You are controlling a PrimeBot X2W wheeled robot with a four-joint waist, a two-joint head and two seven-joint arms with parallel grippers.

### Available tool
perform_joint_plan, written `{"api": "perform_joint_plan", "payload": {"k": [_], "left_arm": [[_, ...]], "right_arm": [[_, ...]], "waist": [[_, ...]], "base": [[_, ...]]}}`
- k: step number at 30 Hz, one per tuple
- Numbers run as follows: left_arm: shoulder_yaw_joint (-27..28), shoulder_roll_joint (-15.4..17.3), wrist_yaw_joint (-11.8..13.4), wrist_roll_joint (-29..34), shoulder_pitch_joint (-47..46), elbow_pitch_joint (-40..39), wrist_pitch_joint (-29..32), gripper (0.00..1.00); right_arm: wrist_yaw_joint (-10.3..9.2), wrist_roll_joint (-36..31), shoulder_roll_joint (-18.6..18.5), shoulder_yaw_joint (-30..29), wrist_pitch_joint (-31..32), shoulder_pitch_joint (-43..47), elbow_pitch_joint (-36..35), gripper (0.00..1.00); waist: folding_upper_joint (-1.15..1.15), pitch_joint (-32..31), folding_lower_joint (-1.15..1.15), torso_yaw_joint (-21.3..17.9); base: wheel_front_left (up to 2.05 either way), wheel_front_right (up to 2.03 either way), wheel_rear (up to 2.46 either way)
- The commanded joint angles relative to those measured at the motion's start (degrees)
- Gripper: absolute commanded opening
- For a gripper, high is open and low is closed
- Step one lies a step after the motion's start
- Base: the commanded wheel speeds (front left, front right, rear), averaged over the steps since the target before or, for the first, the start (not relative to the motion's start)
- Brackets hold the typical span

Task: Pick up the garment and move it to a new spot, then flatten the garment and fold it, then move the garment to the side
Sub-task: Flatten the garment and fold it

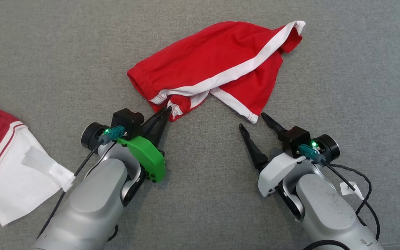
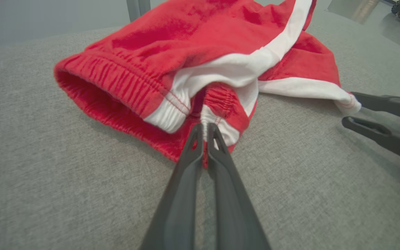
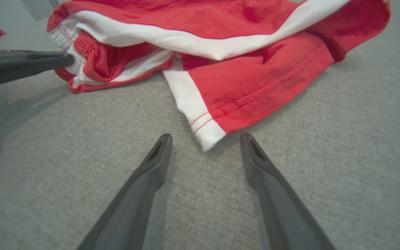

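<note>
Your left gripper (image 1: 168, 109) is clenched on the gathered waistband (image 2: 217, 100) of the red garment (image 1: 221, 59), which lies crumpled near the middle of the bench (image 1: 47, 52), somewhat toward its far edge. From the left wrist view the pinch looks shallow, with only the fingertips on a narrow fold, so I'd judge it could slip once weight comes on it. Lift slowly at first and watch whether the elastic creeps out.

Your right gripper (image 1: 252, 120) is released, jaws wide, just short of the white-trimmed leg-hem corner (image 3: 200, 118) and not touching it. Slide it forward low along the bench so the fingers go one to each side of that corner, then close well past the white band, not on its very tip.

Raise both together and keep them apart so the cloth hangs open instead of bunching. Steer clear of the other garment (image 1: 5, 163) at the bench's left edge when choosing the new spot.
</note>
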Motion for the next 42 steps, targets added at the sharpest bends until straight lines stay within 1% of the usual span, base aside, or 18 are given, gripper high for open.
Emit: {"api": "perform_joint_plan", "payload": {"k": [1, 3, 4, 6, 13, 17, 19, 20, 21, 22, 23, 24, 27, 30, 32, 36, 39, 42], "left_arm": [[0.1, 0.1, 0.1, -0.2, -1.0, 0.2, -0.2, 0.0], [0.2, 0.0, 0.1, -0.1, -1.1, 0.3, -0.2, 0.0], [0.2, 0.0, 0.1, -0.1, -1.0, 0.4, -0.2, 0.0], [0.2, -0.1, 0.1, -0.1, -1.0, 0.5, -0.2, 0.0], [-0.2, -0.1, 0.1, -0.6, -1.0, 0.4, -0.2, 0.0], [-0.4, -0.2, 0.1, -0.6, -1.2, 0.2, -0.2, 0.0], [-0.5, -0.3, 0.1, -0.8, -1.2, 0.1, -0.2, 0.0], [-0.6, -0.3, 0.1, -0.8, -1.2, 0.1, -0.2, 0.0], [-0.6, -0.4, 0.1, -0.8, -1.1, 0.1, -0.2, 0.0], [-0.7, -0.5, 0.1, -0.8, -1.0, 0.0, -0.2, 0.0], [-0.9, -0.5, 0.1, -0.8, -0.9, -0.1, -0.2, 0.0], [-1.6, -0.5, 0.1, -0.8, -0.8, -0.3, -0.2, 0.0], [-2.1, -0.4, 0.1, -1.7, -1.0, -1.3, -0.2, 0.0], [-0.9, 0.3, 0.1, -2.3, -1.0, -2.6, -0.2, 0.0], [0.4, 0.9, 0.1, -4.0, -0.3, -4.5, -0.2, 0.0], [2.3, 3.8, 0.1, -8.7, -0.5, -9.9, 0.3, 0.0], [3.6, 6.5, 0.1, -13.0, -2.8, -16.4, 3.0, 0.0], [5.5, 9.2, 0.1, -18.1, -5.2, -23.1, 7.2, 0.0]], "right_arm": [[-0.08, 0.5, -0.2, 0.2, -0.2, -0.3, 0.1, 1.0], [-0.08, 0.9, -0.2, 0.5, -0.2, -0.4, 0.2, 1.0], [-0.08, 1.2, -0.2, 0.8, -0.2, -0.3, 0.3, 0.97], [-0.08, 1.4, -0.2, 1.1, -0.2, -0.2, 0.3, 0.96], [-0.08, 3.1, -0.2, 2.4, -0.2, -0.5, 0.6, 0.94], [-0.08, 3.6, -0.2, 2.4, -0.2, -1.1, 0.7, 0.89], [-0.08, 4.0, -0.2, 2.4, -0.2, -1.6, 0.8, 0.83], [-0.08, 4.2, -0.2, 2.4, -0.2, -1.8, 0.9, 0.76], [-0.08, 4.3, -0.2, 2.4, -0.2, -1.8, 1.1, 0.6], [-0.08, 4.9, -0.2, 2.4, -0.2, -1.9, 1.0, 0.46], [-0.08, 5.5, -0.2, 2.3, -0.2, -1.9, 0.8, 0.26], [-0.08, 6.0, -0.2, 2.8, -0.2, -1.9, 0.8, 0.0], [-0.08, 7.6, -0.2, 2.8, -0.2, -1.8, 0.4, 0.0], [-0.08, 9.2, -0.2, 2.6, -0.2, -1.8, -1.2, 0.0], [-0.08, 10.6, -0.2, 1.6, -0.2, -1.7, -3.4, 0.0], [-0.07, 13.2, -0.2, -0.8, -0.2, -2.8, -8.1, 0.0], [-0.08, 15.7, -0.4, -2.5, 1.1, -5.0, -12.2, 0.0], [-0.08, 19.6, -2.6, -4.4, 4.5, -7.8, -17.3, 0.0]], "waist": [[0.0, 0.1, 0.0, 0.1], [0.0, 0.2, 0.0, 0.1], [0.0, 0.2, 0.0, 0.1], [0.0, 0.2, 0.0, 0.1], [0.0, 0.5, 0.0, 0.1], [0.0, 0.6, 0.0, 0.2], [0.0, 0.6, 0.0, 0.3], [0.0, 0.6, 0.0, 0.3], [0.0, 0.5, 0.0, 0.3], [0.0, 0.4, 0.0, 0.4], [0.0, 0.4, 0.0, 0.4], [0.0, 0.3, 0.0, 0.3], [0.0, 0.0, 0.0, 0.3], [0.0, -0.4, 0.0, -0.1], [0.0, -0.7, 0.0, -0.5], [0.0, -1.3, 0.0, -1.3], [0.0, -1.5, 0.0, -1.7], [0.0, -1.5, 0.0, -1.9]], "base": [[0.0, 0.0, 0.0], [0.0, 0.0, 0.0], [0.0, 0.0, 0.0], [0.0, 0.0, 0.0], [0.0, 0.0, 0.0], [0.0, 0.0, 0.0], [0.0, 0.0, 0.0], [0.0, 0.0, 0.0], [0.0, 0.0, 0.0], [0.0, 0.0, 0.0], [0.0, 0.0, 0.0], [0.0, 0.0, 0.0], [0.0, 0.0, 0.0], [0.0, 0.0, 0.0], [0.0, 0.0, 0.0], [0.0, 0.0, 0.0], [0.0, 0.0, 0.0], [0.0, 0.0, 0.0]]}}
